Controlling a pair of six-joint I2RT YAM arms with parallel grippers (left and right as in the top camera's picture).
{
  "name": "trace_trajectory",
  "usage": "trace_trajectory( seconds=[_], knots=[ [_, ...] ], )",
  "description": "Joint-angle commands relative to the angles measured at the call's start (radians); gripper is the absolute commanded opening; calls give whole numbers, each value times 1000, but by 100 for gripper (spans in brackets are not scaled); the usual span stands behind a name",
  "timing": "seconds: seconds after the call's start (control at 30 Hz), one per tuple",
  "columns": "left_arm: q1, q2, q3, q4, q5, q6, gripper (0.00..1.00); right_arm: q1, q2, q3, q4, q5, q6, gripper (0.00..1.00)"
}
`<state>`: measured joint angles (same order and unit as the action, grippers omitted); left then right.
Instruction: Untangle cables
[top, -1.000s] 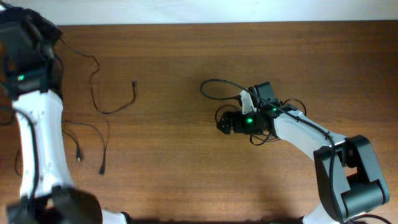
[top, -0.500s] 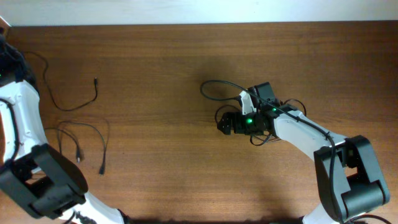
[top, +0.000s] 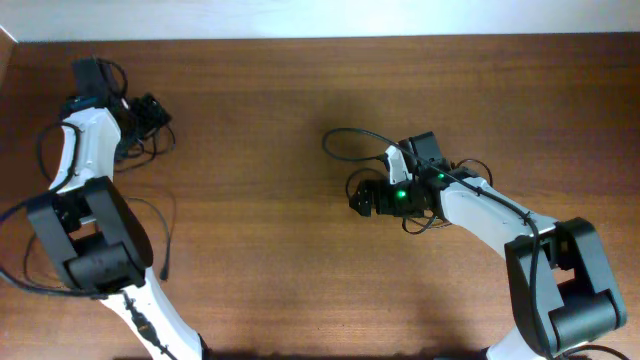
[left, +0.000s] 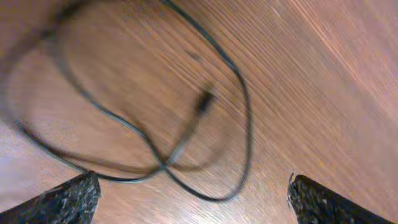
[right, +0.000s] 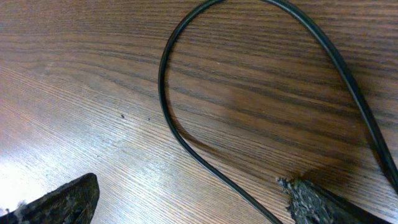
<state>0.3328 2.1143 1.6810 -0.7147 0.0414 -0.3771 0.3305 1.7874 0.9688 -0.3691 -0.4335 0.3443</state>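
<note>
Both arms' fingers open, nothing gripped; cables (top: 341, 130) lie flat on the tabletop (top: 250, 90).
Left fingers (left: 65, 200) spread wide over a crossed loop (left: 247, 124), with the plug (left: 205, 101) inside it, just ahead. Right fingers (right: 314, 200) straddle a second cable (right: 166, 112): its bend lies ahead, the run passes between the tips. Each arm is nearest its own cable.

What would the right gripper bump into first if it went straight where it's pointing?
Most likely the black cable. Its loop lies on the wooden table right ahead of the right gripper, between its open fingers. Depth is hard to judge, so it might touch the wood at nearly the same time.
</note>
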Motion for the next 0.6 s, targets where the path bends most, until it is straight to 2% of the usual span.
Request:
trace_trajectory(
  seconds=[0.0,0.03,0.13,0.2,0.3,0.37,0.4,0.47,0.57],
  knots=[
    [-50,47,-11,-24,136,200,18,3,33,-32,-18,54,13,99],
    [-63,60,-11,-39,140,199,0,3,33,-32,-17,54,12,99],
    [-89,100,-28,-57,133,200,0,3,33,-32,-17,80,12,98],
    [-74,146,-73,-47,-7,115,0,3,33,-32,-20,80,12,99],
    [-10,179,-76,-69,-134,74,0,3,33,-32,-20,80,12,99],
    [40,179,-76,-45,-301,1,0,3,33,-32,-19,80,12,99],
    [78,179,-76,30,-345,9,0,3,33,-32,-16,81,12,99],
    [140,179,-76,208,-341,11,0,3,33,-32,-10,113,12,99],
    [176,179,-76,408,-276,11,1,3,33,-32,-17,113,13,99]
  ],
)
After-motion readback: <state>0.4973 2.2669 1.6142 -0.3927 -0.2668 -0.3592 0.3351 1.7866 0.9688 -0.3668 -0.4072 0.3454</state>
